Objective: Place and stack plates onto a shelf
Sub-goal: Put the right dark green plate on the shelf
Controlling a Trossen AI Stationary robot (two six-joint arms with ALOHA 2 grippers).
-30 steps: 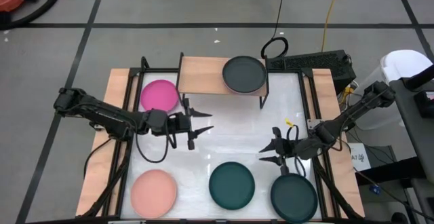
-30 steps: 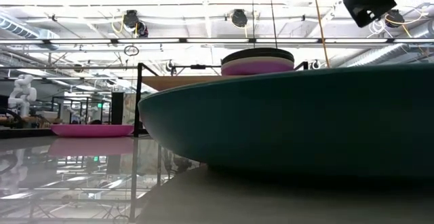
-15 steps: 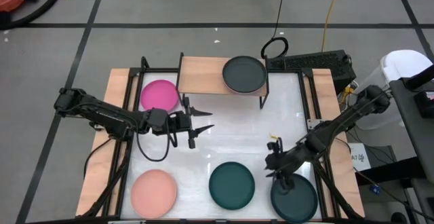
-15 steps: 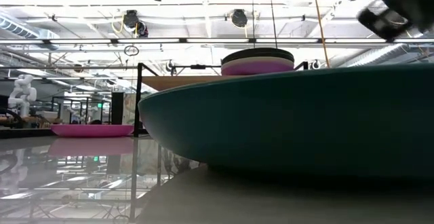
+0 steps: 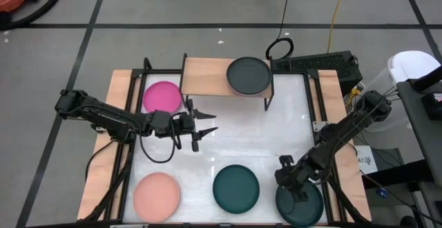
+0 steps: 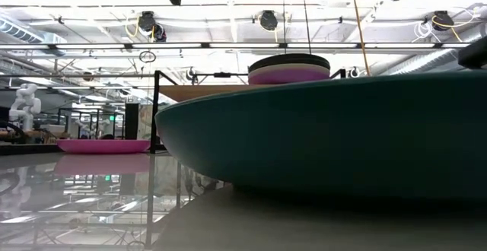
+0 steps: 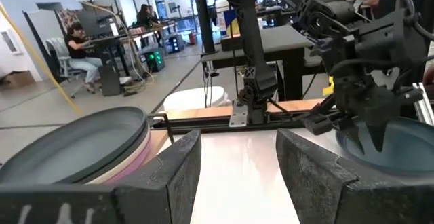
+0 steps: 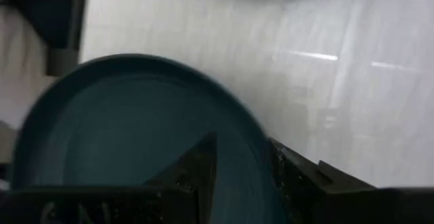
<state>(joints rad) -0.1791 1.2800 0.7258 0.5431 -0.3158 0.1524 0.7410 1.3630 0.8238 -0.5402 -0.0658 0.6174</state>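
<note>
— How far had we got?
— A stack (image 5: pixel 248 75) sat on the shelf (image 5: pixel 207 76); four plates lay on the counter (image 5: pixel 235 145).
— Our right gripper (image 8: pixel 239 161)?
— Spread astride the dark teal plate's (image 5: pixel 300 202) 10 o'clock rim, nothing grasped.

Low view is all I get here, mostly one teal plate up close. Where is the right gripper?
Observer: The right gripper is down at the rim of the front-right teal plate.
Operator: And the left one?
Observer: The left gripper hovers open and empty over mid-table, beside the magenta plate.
Operator: Any plates I'm missing?
Observer: A salmon plate lies at the front left.
</note>
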